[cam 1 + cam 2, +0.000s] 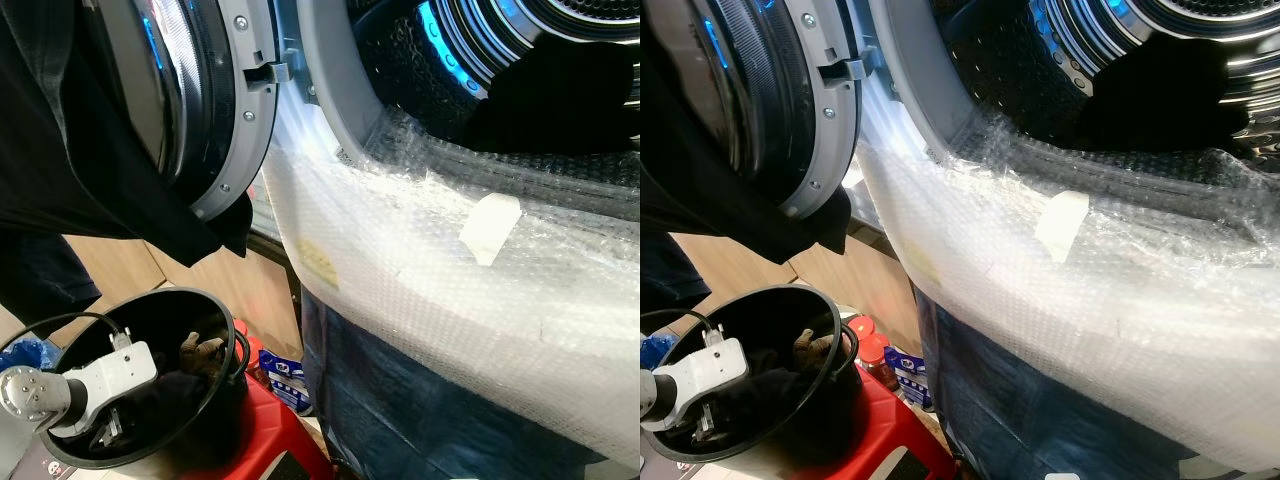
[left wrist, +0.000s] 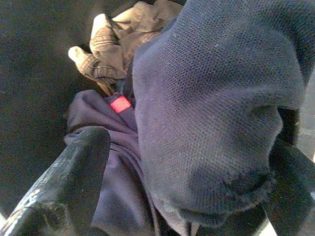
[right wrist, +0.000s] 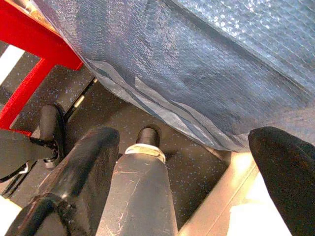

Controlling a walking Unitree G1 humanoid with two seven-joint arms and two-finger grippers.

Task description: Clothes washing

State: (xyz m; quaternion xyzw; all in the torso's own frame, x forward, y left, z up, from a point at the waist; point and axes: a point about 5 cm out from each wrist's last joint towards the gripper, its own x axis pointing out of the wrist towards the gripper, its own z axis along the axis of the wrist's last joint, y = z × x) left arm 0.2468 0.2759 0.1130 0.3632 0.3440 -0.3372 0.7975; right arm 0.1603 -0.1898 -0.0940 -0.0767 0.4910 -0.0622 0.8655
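At seven o'clock, the left gripper [image 2: 187, 196] reaches into a black bucket [image 1: 215, 300], its fingers open around a navy garment [image 2: 211, 123] beside a tan cloth [image 1: 200, 352]. The step looks like picking laundry. Next: lift it toward the washer drum [image 1: 480, 60] at one o'clock. The right gripper [image 3: 197, 177] hangs idle, fingers spread.

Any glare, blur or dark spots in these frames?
Left eye view: bubble wrap blown out white, drum dark with blue glints. Left wrist view: navy garment soft, too close; black bucket wall underexposed. Right wrist view: sharp, bright patch on floor.
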